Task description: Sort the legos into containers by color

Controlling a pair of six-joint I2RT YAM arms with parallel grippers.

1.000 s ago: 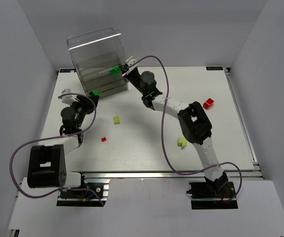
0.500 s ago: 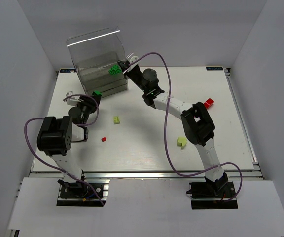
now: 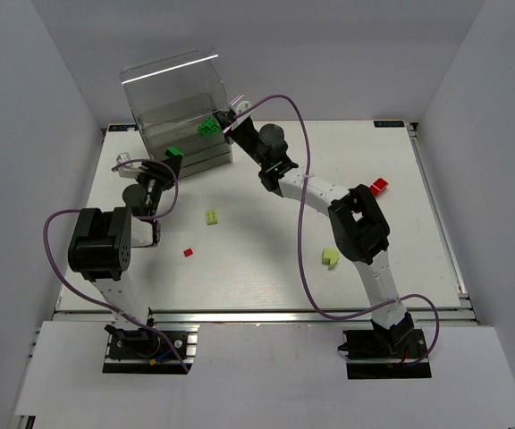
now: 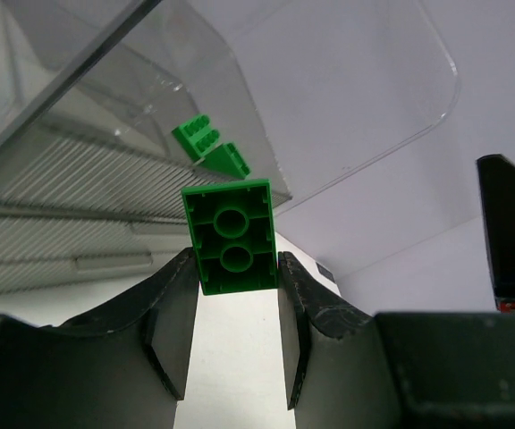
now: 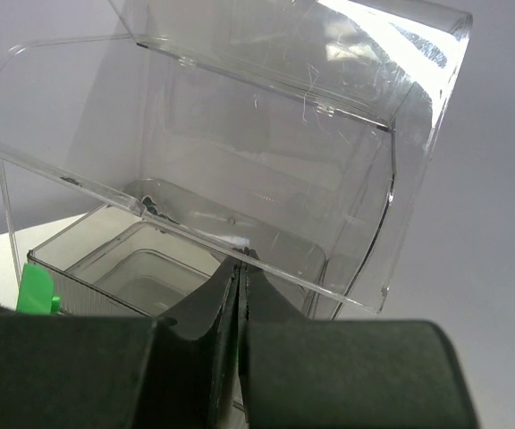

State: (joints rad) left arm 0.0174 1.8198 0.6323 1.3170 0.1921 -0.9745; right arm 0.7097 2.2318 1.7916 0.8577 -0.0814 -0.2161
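Observation:
The clear cabinet stands at the table's far left, with dark green bricks inside near its right side; they also show in the left wrist view. My left gripper is shut on a dark green brick, gripped at the fingertips, just in front of the cabinet's lower tiers. My right gripper is at the cabinet's right side, jaws shut with the tips pinching a thin clear edge of a tier.
On the white table lie a yellow-green brick, a tiny red brick, another yellow-green brick and a red brick at the right. A green piece shows low left in the right wrist view.
My left arm has folded and its gripper moved up the table toward the cabinet with the green brick. My right gripper rose slightly at the cabinet's right side.

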